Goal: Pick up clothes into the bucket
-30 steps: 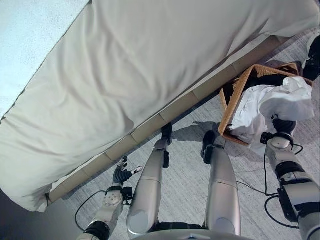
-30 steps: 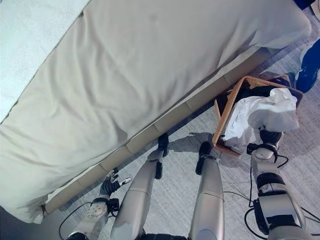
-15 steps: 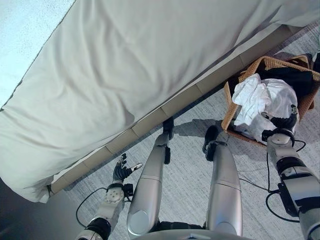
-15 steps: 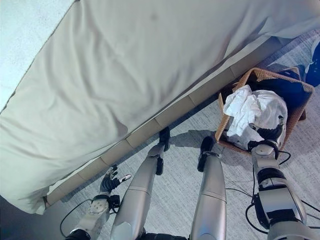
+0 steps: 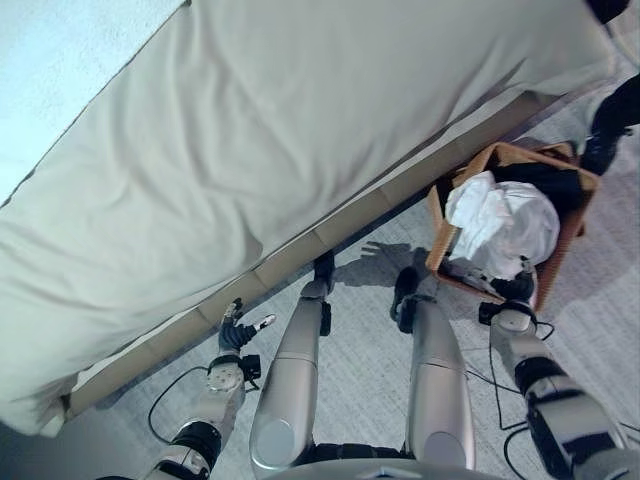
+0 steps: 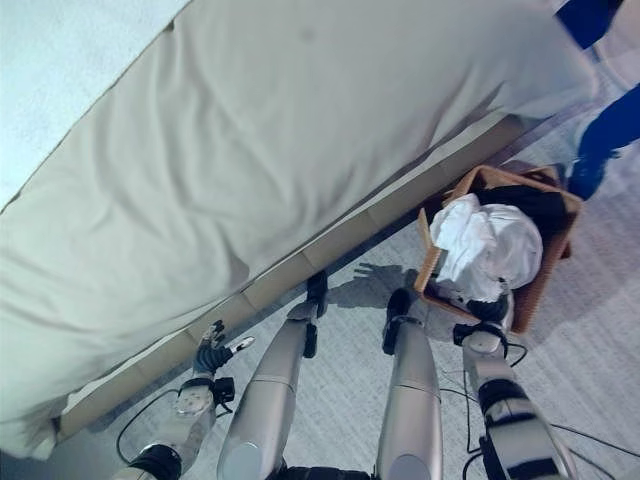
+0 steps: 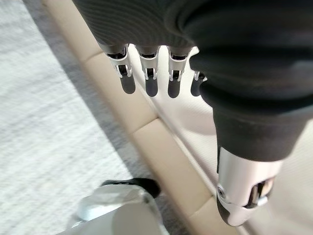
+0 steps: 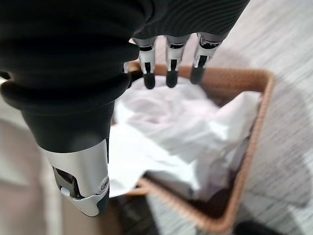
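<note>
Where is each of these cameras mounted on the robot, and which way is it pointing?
Left and right eye views: on the head, looking down at the bed, wicker basket and both arms.
Left wrist view: on the left arm, looking along the open left hand at the bed base.
Right wrist view: on the right arm, looking past the open right hand into the basket at white clothes.
Shared: eye and right wrist views show basket and clothes.
</note>
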